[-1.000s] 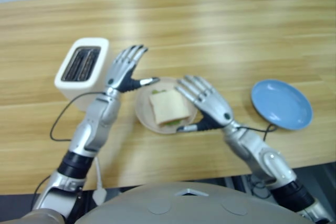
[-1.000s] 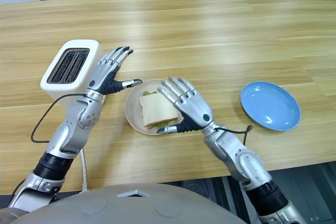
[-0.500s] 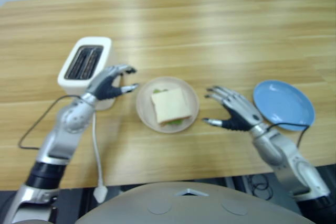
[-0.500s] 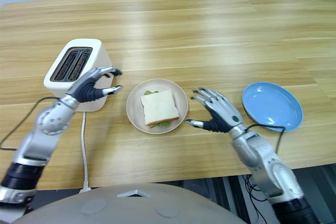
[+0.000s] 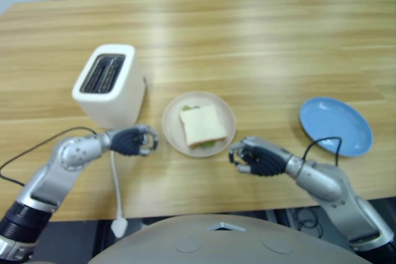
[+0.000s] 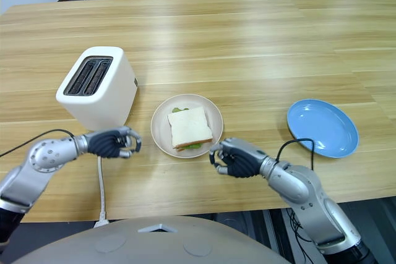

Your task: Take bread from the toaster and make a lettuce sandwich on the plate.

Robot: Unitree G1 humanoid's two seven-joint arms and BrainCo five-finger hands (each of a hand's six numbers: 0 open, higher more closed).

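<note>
At table centre, left eye view: sandwich [image 5: 202, 125] on beige plate [image 5: 172, 125], toaster [image 5: 111, 88] to its left, blue plate [image 5: 336, 125] well right. Right eye view: left hand [image 6: 110, 143] clenched, empty, before toaster; right hand [image 6: 238, 159] clenched, empty, near beige plate rim.

The white toaster [image 6: 99, 94] stands just behind the left hand [image 6: 111, 143]. The lettuce sandwich [image 6: 190, 128] lies flat on the cream plate [image 6: 159, 132], between that hand and the right hand [image 6: 238, 157]
</note>
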